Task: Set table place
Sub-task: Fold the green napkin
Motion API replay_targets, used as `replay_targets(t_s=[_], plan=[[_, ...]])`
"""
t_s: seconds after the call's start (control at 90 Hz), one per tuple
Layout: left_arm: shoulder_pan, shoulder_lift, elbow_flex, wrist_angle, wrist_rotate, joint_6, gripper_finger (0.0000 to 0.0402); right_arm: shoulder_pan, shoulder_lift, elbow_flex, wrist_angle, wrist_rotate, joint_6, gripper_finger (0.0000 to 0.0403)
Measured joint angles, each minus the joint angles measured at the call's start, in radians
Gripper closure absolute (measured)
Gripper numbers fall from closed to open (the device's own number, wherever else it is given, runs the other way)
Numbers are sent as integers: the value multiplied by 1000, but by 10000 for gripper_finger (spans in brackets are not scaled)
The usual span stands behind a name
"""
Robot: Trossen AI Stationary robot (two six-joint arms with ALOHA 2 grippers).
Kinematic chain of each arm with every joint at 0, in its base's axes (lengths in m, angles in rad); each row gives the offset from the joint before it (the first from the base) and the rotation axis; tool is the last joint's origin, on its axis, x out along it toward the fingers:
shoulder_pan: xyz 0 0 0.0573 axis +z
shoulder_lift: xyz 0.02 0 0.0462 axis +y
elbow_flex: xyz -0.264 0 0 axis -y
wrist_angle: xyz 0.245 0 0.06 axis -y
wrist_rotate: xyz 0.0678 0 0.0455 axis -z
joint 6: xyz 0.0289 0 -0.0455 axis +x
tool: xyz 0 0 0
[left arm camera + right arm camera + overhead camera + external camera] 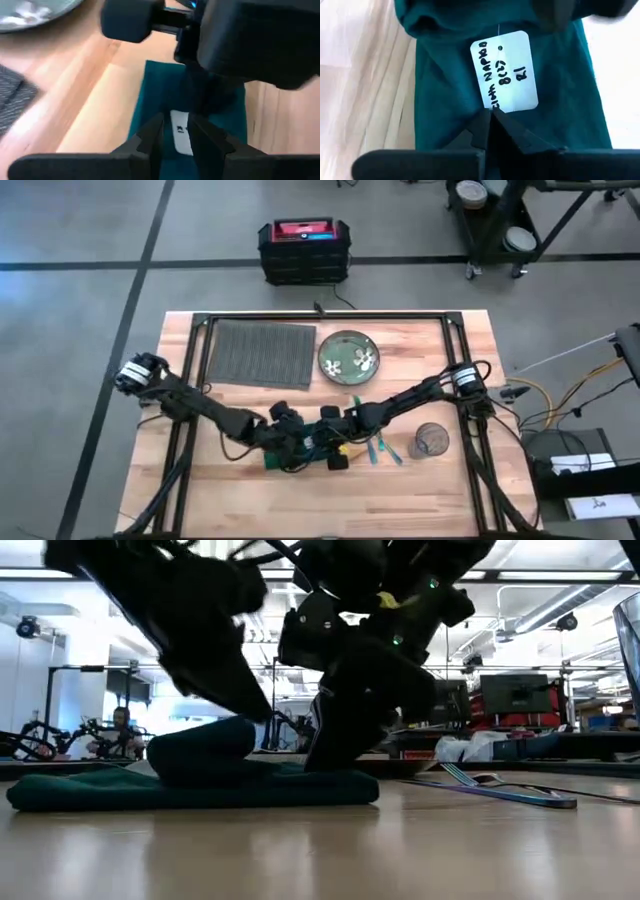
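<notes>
Both arms met over the front-centre of the table (420, 480), on a dark green napkin (200, 785) that lay folded flat on the wood, w/ one part bunched up into a hump.

Left gripper (175, 132): fingers a little apart, w/ a white tag (180, 132) showing in the gap between them; from the pics I could not tell if they really pinched it. It pointed down at the napkin, next to the right one.

Right gripper (490, 120): fingertips closed together on the napkin, right at the lower edge of a white handwritten tag (506, 70) fixed to the cloth.

The place (261, 353), a dark grey ribbed mat, lay flat at the back-left part of the table, well apart from both grippers. Just beside it, on its right, was a green plate (348, 355) w/ white flower pattern, on the bare wood and not on the mat. Blue-green cutlery (380, 445) lay near the napkin, and a clear glass (431, 439) stood further right.
</notes>
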Motion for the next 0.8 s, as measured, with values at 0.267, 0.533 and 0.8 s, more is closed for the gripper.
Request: replay_targets(t_s=[0.267, 0.533, 0.8], plan=[[-17, -8, 8, -153, 217, -105, 326, 0, -1, -1, -5, -1, -5, 401], [-268, -136, 24, -586, 148, -443, 326, 0, -1, -2, -7, -2, -23, 401], [-405, -199, 27, -504, -196, -602, 326, 0, -3, 4, -7, -2, -26, 400]])
